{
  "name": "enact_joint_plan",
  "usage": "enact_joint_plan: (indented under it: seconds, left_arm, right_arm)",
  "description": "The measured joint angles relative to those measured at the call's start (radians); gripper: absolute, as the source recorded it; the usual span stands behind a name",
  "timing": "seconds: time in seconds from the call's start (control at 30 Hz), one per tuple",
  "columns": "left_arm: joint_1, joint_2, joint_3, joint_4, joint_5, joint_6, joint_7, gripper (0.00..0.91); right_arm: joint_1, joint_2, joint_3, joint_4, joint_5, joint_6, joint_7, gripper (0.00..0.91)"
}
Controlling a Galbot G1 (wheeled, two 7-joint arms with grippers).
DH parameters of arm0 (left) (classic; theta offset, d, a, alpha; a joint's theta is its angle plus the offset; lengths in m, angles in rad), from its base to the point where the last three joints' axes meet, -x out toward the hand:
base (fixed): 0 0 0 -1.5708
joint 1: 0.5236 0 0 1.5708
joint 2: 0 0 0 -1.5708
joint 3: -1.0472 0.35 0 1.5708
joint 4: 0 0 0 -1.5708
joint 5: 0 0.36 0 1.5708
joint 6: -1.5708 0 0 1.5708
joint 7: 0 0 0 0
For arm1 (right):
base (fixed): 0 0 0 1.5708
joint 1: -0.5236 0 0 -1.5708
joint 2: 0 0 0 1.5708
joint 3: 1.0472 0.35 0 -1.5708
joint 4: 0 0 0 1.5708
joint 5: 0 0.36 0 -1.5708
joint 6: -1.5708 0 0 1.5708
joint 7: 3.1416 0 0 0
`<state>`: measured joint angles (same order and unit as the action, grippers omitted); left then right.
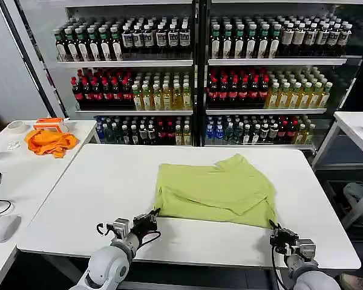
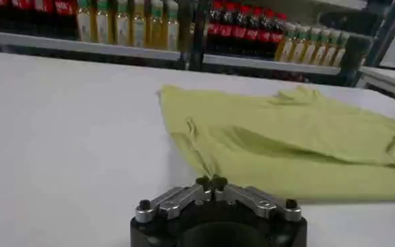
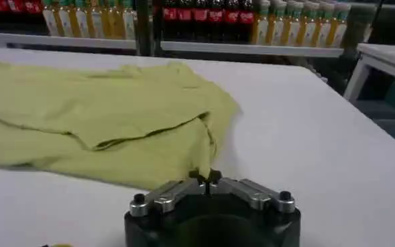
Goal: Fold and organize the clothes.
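Light yellow-green cotton T-shirt (image 1: 218,190) lies folded on the white tabletop (image 1: 97,187), just beyond both grippers: left gripper (image 2: 211,182) and right gripper (image 3: 206,178), fingertips pressed together.

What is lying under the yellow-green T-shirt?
The T-shirt lies folded on the white table. Its top layer covers its own lower layers; anything beneath them is hidden.

Mock shop or retail test lab, glass-fronted drinks cooler (image 1: 199,72) at 12 o'clock with shelves of bottled drinks (image 1: 139,90) in neat rows, plain white tables (image 1: 97,193) in front, side table at 10 o'clock carrying orange cloth (image 1: 50,141) and tape roll (image 1: 16,127)
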<state>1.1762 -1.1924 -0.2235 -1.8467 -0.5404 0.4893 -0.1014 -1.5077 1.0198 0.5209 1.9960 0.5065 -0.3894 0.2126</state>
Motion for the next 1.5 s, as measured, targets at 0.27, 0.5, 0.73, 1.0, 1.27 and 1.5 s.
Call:
enact_joint_plan:
  seconds: [0.27,0.5,0.73,1.0,1.27,1.5]
  left_arm:
    - [0.093,0.006,-0.035,-0.096,0.005,0.007,-0.006,0.02]
    - [0.223,0.002,-0.079,-0.21,0.016,0.005,-0.007,0.02]
    - [0.332,0.011,-0.13,-0.285,0.026,0.015,-0.009,0.907]
    - [0.397,0.039,-0.181,-0.342,0.039,0.04,-0.004,0.907]
    - [0.422,0.073,-0.231,-0.403,0.051,0.056,-0.009,0.907]
    - [0.371,0.104,-0.233,-0.395,0.011,0.057,-0.028,0.907]
  right_arm:
    - [-0.092,-0.006,0.024,0.083,-0.022,-0.006,0.003,0.0]
    - [-0.195,0.005,0.029,0.164,-0.059,-0.013,0.007,0.0]
    - [-0.269,0.019,0.033,0.218,-0.106,-0.037,0.007,0.907]
    - [-0.325,0.02,0.061,0.28,-0.142,-0.045,0.006,0.907]
    - [-0.306,-0.006,0.103,0.331,-0.12,-0.068,0.02,0.907]
    - [-0.137,-0.049,0.071,0.263,-0.046,-0.097,0.046,0.907]
